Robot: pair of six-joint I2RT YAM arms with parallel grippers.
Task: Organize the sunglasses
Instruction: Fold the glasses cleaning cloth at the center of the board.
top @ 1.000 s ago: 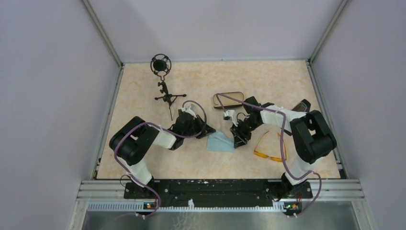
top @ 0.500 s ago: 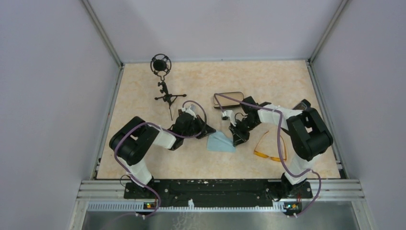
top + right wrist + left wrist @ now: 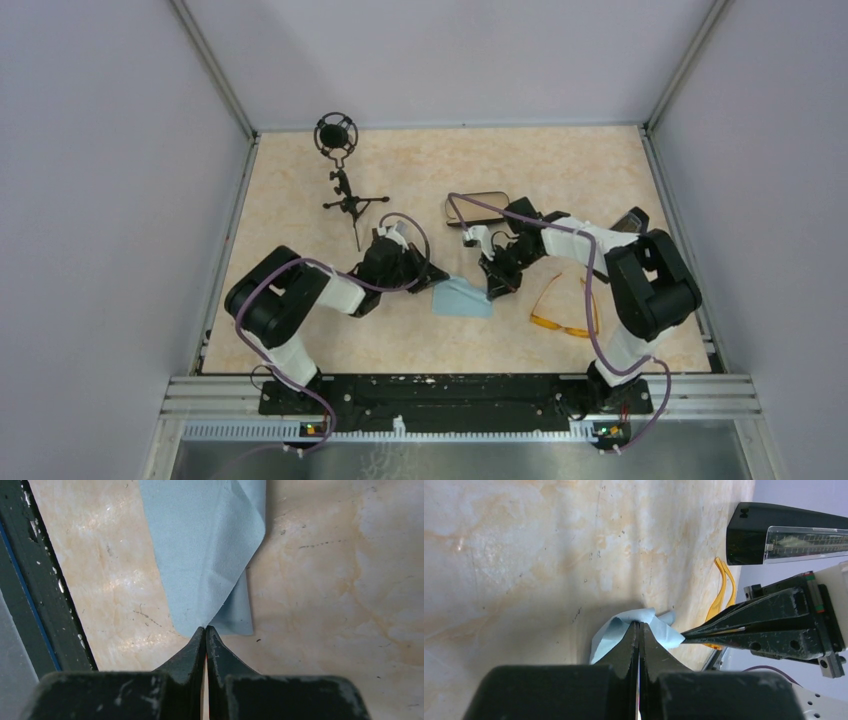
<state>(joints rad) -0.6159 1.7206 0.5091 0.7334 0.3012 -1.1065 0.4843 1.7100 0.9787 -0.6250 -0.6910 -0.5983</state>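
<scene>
The orange sunglasses [image 3: 565, 308] lie open on the table at the right; their orange arms also show in the left wrist view [image 3: 722, 587]. The light blue cloth [image 3: 462, 298] lies between the arms. My left gripper [image 3: 441, 273] is shut on the cloth's left corner [image 3: 634, 625]. My right gripper [image 3: 489, 291] is shut on the cloth's right corner [image 3: 215, 555], which is folded over. The black case [image 3: 477, 209] with tan lining lies open behind the right arm.
A black microphone on a small tripod [image 3: 340, 170] stands at the back left. A dark object [image 3: 630, 221] lies near the right wall. Metal rails run along the table's near edge [image 3: 460, 385].
The right gripper has closed on the cloth corner. The left gripper has shifted slightly, still holding its corner.
</scene>
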